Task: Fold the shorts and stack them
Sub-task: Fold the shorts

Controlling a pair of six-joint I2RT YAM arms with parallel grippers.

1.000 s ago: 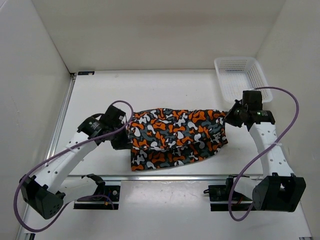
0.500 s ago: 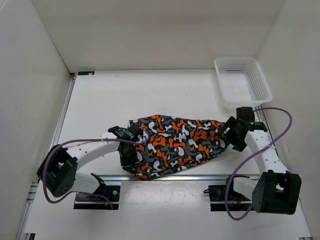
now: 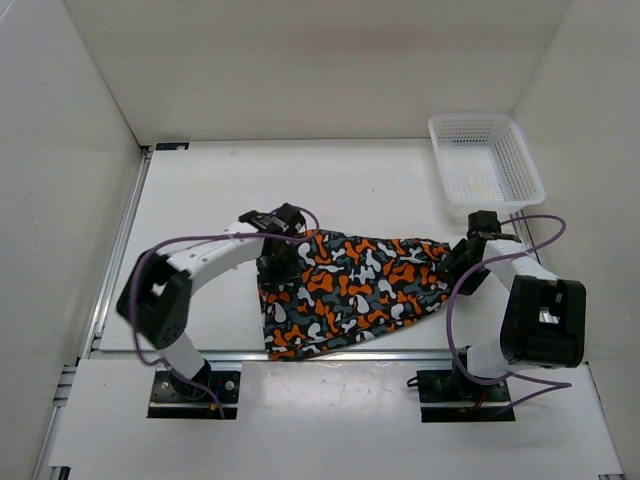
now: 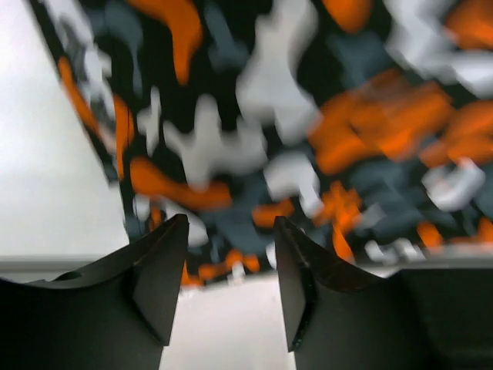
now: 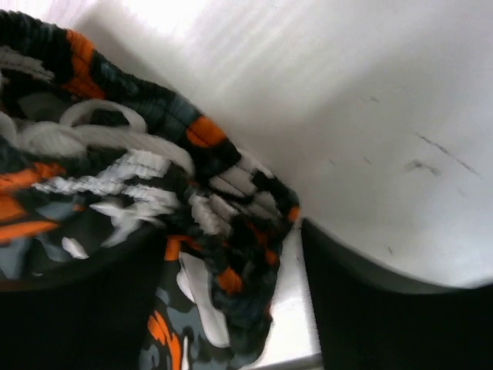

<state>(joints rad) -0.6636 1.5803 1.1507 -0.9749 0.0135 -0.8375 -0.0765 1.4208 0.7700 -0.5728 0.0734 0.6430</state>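
You're looking at the shorts (image 3: 350,290) lying flat on the table (image 3: 200,190), lower centre of the top view. Your left gripper (image 3: 278,268) is hanging open over their left edge, nothing between its fingers (image 4: 162,270). Your right gripper (image 3: 458,262) is sitting open at their right end, cloth lying loose between the jaws.

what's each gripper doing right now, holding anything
left gripper: open, holding nothing, at the edge of the shorts.
right gripper: open, bunched end of the shorts between its jaws, not clamped.
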